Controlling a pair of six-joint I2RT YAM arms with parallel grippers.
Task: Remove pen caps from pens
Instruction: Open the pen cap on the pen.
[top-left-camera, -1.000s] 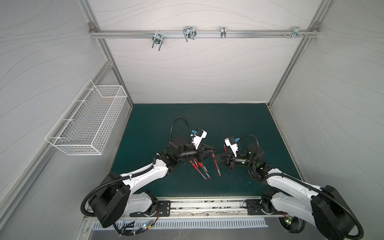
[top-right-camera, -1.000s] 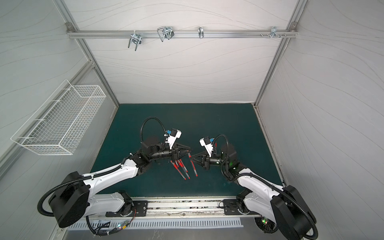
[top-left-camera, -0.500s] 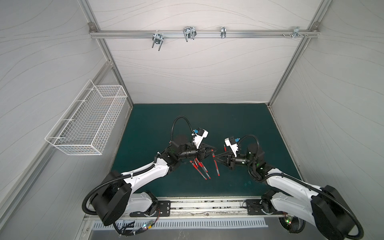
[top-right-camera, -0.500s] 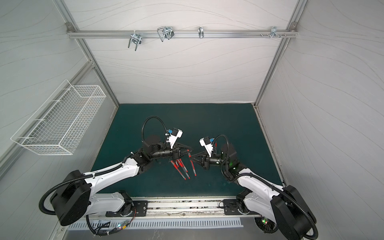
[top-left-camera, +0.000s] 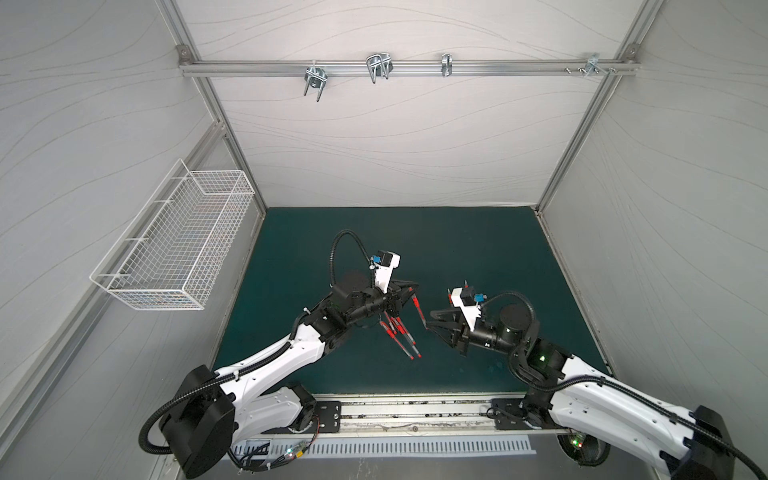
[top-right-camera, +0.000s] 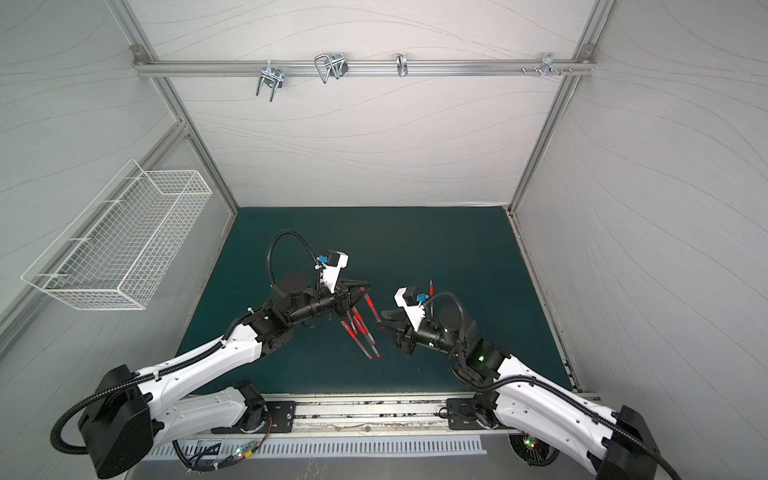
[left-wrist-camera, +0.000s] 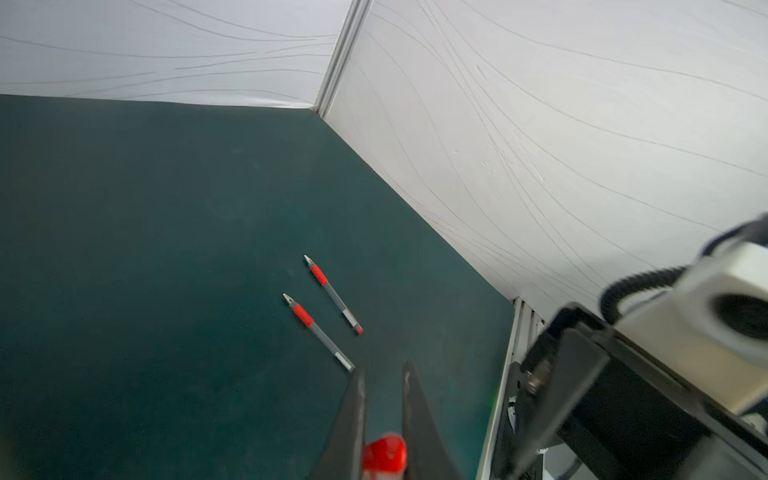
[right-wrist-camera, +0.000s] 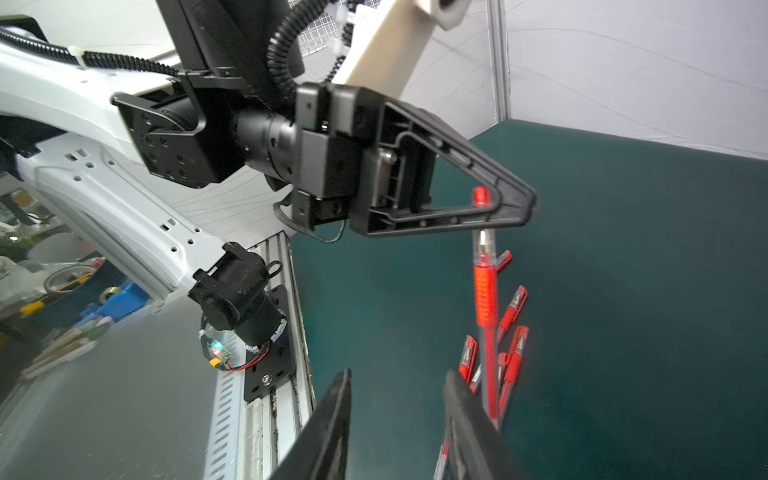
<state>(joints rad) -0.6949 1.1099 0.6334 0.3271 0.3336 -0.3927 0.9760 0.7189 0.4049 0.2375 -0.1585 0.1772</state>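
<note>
My left gripper (top-left-camera: 415, 286) (left-wrist-camera: 382, 370) is shut on the red pen cap (left-wrist-camera: 384, 455) (right-wrist-camera: 480, 195) at the upper end of a pen (top-left-camera: 419, 309) (right-wrist-camera: 485, 291). That pen slants down toward my right gripper (top-left-camera: 428, 321) (right-wrist-camera: 397, 378). I cannot tell whether the cap still sits on the tip. The right gripper is open with nothing between its fingers, and the pen passes beside one finger. Several capped pens (top-left-camera: 399, 332) (right-wrist-camera: 515, 345) lie in a loose pile on the green mat below. In the left wrist view two uncapped pens (left-wrist-camera: 318, 328) (left-wrist-camera: 332, 293) lie side by side.
A white wire basket (top-left-camera: 174, 241) hangs on the left wall. The green mat (top-left-camera: 478, 249) is closed in by white walls at the back and both sides. A metal rail (top-left-camera: 415, 411) with both arm bases runs along the front.
My right gripper has opened off the pen it was shut on. My left gripper has closed fully on the pen's red end and drawn slightly back to the left.
</note>
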